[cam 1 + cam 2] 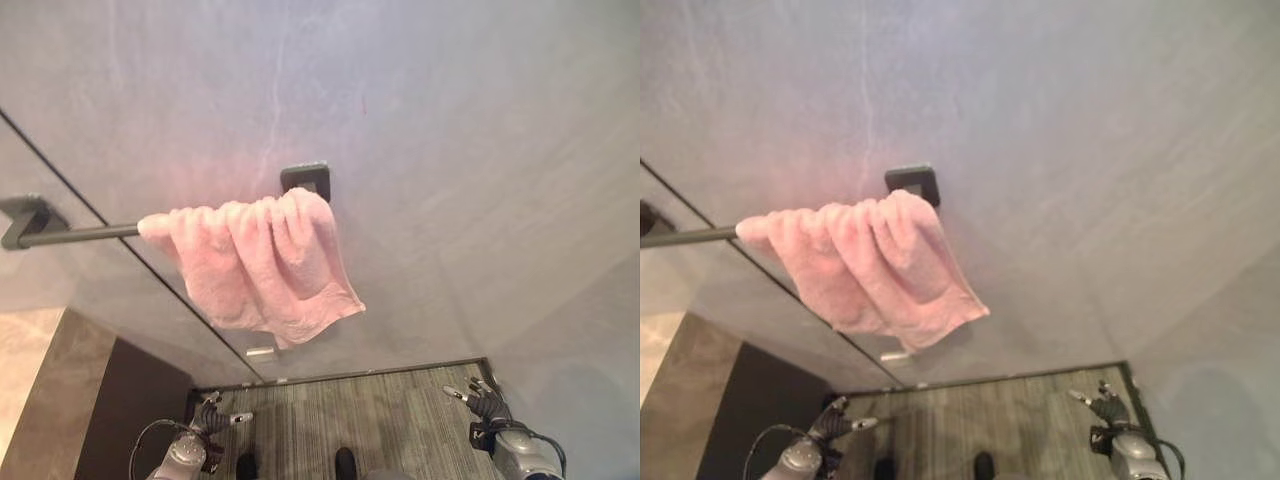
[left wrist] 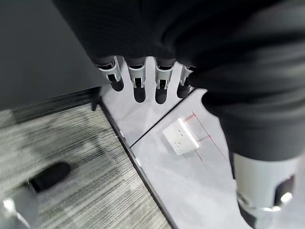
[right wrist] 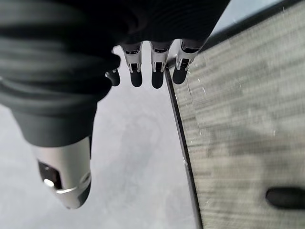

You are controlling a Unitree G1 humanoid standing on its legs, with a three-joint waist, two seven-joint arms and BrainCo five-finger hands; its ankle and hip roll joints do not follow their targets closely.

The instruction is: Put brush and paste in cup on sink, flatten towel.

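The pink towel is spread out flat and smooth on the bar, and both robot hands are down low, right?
Not quite. The left eye view shows the pink towel bunched up in folds at one end of the bar, not flat. The left robot hand and right robot hand are indeed down low.

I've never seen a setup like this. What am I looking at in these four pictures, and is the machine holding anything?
It is a two-armed humanoid robot. Two pictures come from cameras in its head: they show a pink towel bunched on a dark rail fixed to a grey wall. Low down hang its left hand and right hand, fingers relaxed, holding nothing. The other two come from wrist cameras looking past each hand's fingers at the striped floor and a white wall socket.
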